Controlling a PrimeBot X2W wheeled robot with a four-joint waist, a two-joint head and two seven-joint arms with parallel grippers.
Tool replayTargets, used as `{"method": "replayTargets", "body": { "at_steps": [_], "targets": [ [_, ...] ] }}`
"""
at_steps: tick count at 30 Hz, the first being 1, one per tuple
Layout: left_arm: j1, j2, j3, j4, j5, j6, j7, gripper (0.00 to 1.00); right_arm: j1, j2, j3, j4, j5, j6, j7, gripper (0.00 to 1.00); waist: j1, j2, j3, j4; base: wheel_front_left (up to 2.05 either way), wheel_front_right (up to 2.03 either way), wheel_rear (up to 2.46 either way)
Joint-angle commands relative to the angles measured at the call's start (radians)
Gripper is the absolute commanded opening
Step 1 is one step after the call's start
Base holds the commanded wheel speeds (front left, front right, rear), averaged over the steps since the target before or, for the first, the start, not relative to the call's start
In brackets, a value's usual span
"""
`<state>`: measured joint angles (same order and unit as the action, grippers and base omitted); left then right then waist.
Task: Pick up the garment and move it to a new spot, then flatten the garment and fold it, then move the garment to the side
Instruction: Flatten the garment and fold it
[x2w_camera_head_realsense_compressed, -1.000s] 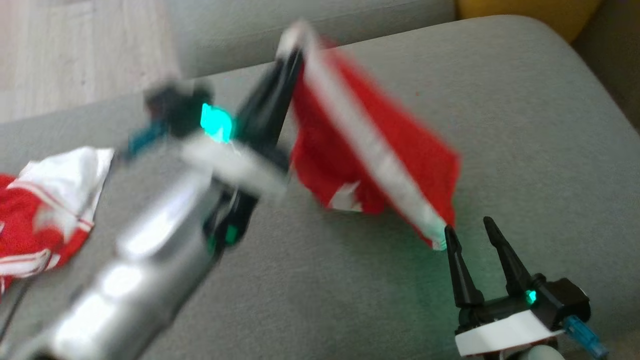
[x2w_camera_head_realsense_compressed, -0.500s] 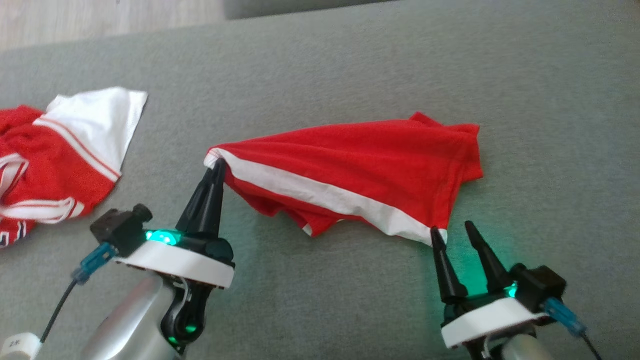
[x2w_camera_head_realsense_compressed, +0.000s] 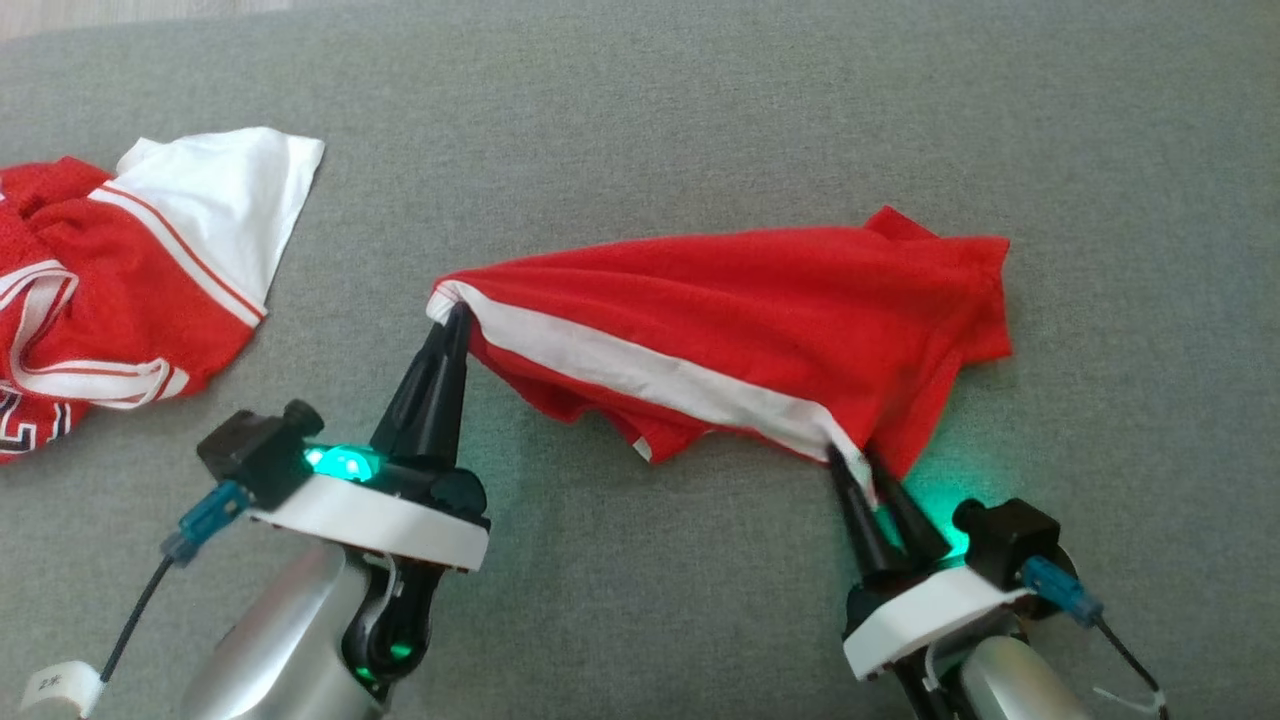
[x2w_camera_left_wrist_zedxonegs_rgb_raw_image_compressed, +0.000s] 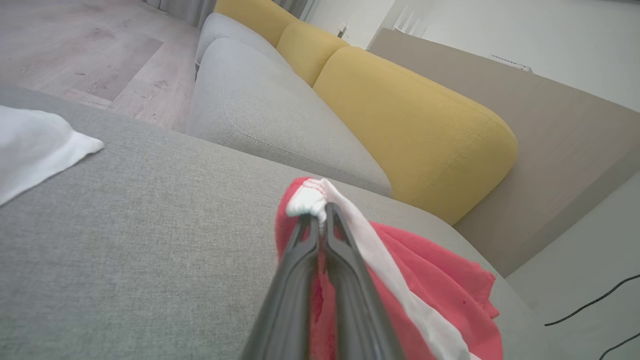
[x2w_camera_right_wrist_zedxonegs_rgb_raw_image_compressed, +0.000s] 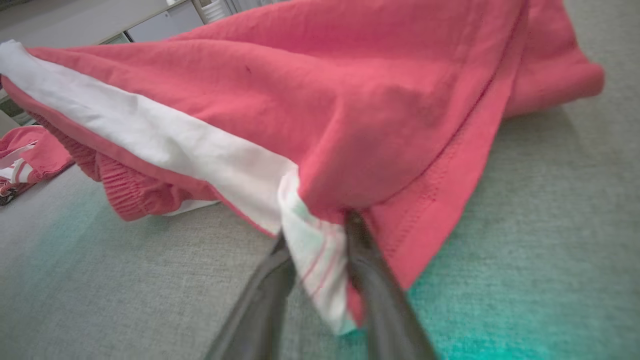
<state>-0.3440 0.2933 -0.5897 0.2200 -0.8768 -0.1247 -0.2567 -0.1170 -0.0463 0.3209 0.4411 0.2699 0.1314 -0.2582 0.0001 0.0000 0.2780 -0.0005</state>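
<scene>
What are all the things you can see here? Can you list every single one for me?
red garment: one, red with a white stripe, stretched between the two tools above the sofa
jersey: one, red and white, crumpled on the sofa at the left
sofa seat cushions: three, grey, one under the clothes and two beyond it
back cushions: three, yellow, along the sofa's back
floor: one, pale wood, beyond the sofa
cable: black, on the ground at the right of the left wrist view
left tool: one, dark fingers, shut on the garment's left white corner
right tool: one, dark fingers, either side of the garment's right white corner; whether it is clamped is unclear
</scene>
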Motion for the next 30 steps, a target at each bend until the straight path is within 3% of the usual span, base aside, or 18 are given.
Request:
{"method": "replayTargets", "body": {
  "at_steps": [1, 5, 10, 18, 24, 30],
  "targets": [
    [-0.042, 0.019, 0.029, -0.032, 0.017, -0.006, -0.005, 0.0, 0.0, -0.011, 0.017, -0.026, -0.013, -0.001, -0.004, 0.0, -0.0001, 0.0, -0.01, -0.003, 0.0, 0.0, 0.0],
    [-0.041, 0.03, 0.027, -0.034, 0.037, -0.006, -0.005, 0.0, 0.02, -0.028, -0.011, -0.065, -0.036, -0.001, -0.004, 0.0, -0.0001, 0.0, -0.03, -0.006, 0.0, 0.0, 0.0],
    [-0.055, 0.064, 0.009, -0.054, 0.056, -0.006, -0.005, 0.0, 0.064, -0.04, -0.105, -0.207, -0.063, -0.001, -0.004, 0.0, -0.0001, 0.0, -0.085, -0.018, 0.0, 0.0, 0.0],
    [-0.226, 0.179, -0.082, -0.157, 0.056, -0.006, 0.002, 0.0, 0.034, -0.107, -0.244, -0.471, -0.058, -0.001, -0.002, 0.0, -0.0001, 0.0, -0.147, -0.032, 0.0, 0.0, 0.0],
    [-0.53, 0.237, -0.163, -0.175, 0.085, -0.006, 0.046, 0.0, -0.228, -0.211, -0.288, -0.511, 0.034, -0.001, 0.089, 0.0, -0.0001, 0.0, -0.089, -0.041, 0.0, 0.0, 0.0],
    [-0.831, 0.195, -0.22, -0.005, 0.099, -0.006, 0.02, 0.0, -0.566, -0.294, -0.241, -0.339, 0.17, -0.001, 0.083, 0.0, -0.0001, 0.0, 0.006, -0.049, 0.0, 0.0, 0.0]
  ]
}}
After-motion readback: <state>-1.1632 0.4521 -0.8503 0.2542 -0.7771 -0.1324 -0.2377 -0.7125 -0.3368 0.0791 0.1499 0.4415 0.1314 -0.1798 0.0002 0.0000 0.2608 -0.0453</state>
